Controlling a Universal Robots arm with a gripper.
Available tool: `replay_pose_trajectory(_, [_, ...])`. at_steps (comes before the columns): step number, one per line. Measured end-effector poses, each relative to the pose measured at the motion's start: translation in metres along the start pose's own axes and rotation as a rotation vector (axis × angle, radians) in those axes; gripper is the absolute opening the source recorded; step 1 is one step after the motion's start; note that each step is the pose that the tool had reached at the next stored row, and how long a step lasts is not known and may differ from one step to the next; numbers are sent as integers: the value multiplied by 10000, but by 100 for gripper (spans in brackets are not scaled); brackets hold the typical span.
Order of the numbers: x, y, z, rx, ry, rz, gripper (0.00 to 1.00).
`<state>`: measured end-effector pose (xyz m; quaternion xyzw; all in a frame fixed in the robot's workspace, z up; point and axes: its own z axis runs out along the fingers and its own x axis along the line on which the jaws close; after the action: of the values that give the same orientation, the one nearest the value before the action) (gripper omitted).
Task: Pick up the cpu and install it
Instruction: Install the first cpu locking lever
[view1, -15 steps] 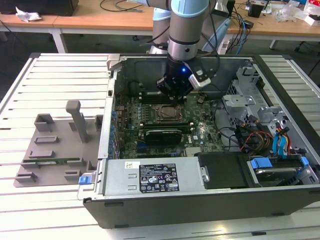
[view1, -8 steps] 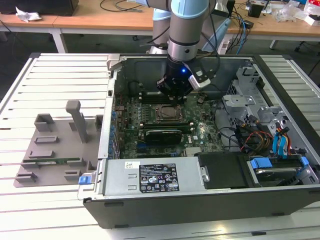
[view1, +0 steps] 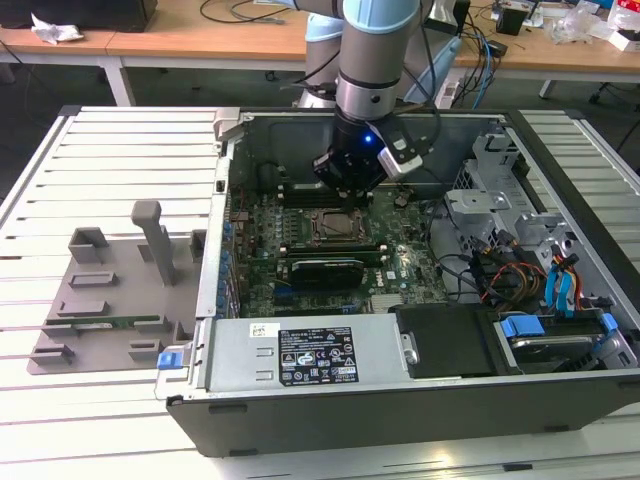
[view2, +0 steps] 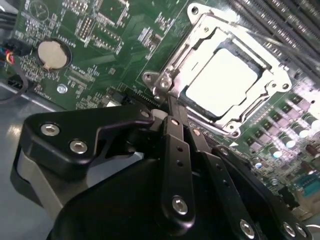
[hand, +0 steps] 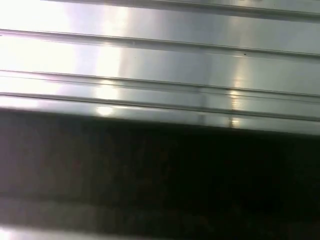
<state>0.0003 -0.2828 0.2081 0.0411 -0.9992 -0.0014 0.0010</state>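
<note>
The cpu (view2: 220, 82) shows its shiny silver top inside the metal frame of the black socket (view2: 280, 65) on the green motherboard (view2: 100, 55). In the second wrist view my gripper (view2: 167, 107) has its black fingers (view2: 176, 150) drawn together, shut on nothing, with the tips at the socket frame's near corner beside the cpu. The exterior view shows the gripper (view1: 345, 195) hanging inside the open computer case (view1: 300, 400), just above and behind the socket (view1: 335, 225).
A grey fixture tray (view1: 60, 340) with upright posts lies on the slatted table at the exterior view's left. The power supply (view1: 310, 355) fills the case's front. Cables and blue-tabbed drive bays (view1: 540, 290) crowd its right side. A coin battery (view2: 52, 54) sits on the board.
</note>
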Motion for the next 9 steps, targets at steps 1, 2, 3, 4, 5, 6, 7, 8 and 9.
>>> replay_pose_trajectory(1, [3,-30,0,-1,0,-1,11])
replay_pose_trajectory(2, [8,-78,0,-1,0,0,11])
replay_pose_trajectory(3, [11,-110,-1,1,0,1,11])
replay_pose_trajectory(4, [14,-143,-1,1,1,1,11])
replay_pose_trajectory(5, [19,-195,-1,-1,-1,-1,11])
replay_pose_trajectory(6, [22,-234,-8,2,-1,0,11])
replay_pose_trajectory(7, [25,-262,-27,13,-2,0,11])
replay_pose_trajectory(8, [26,-277,-51,30,-4,0,11])
replay_pose_trajectory(9, [27,-290,-74,46,-7,0,11])
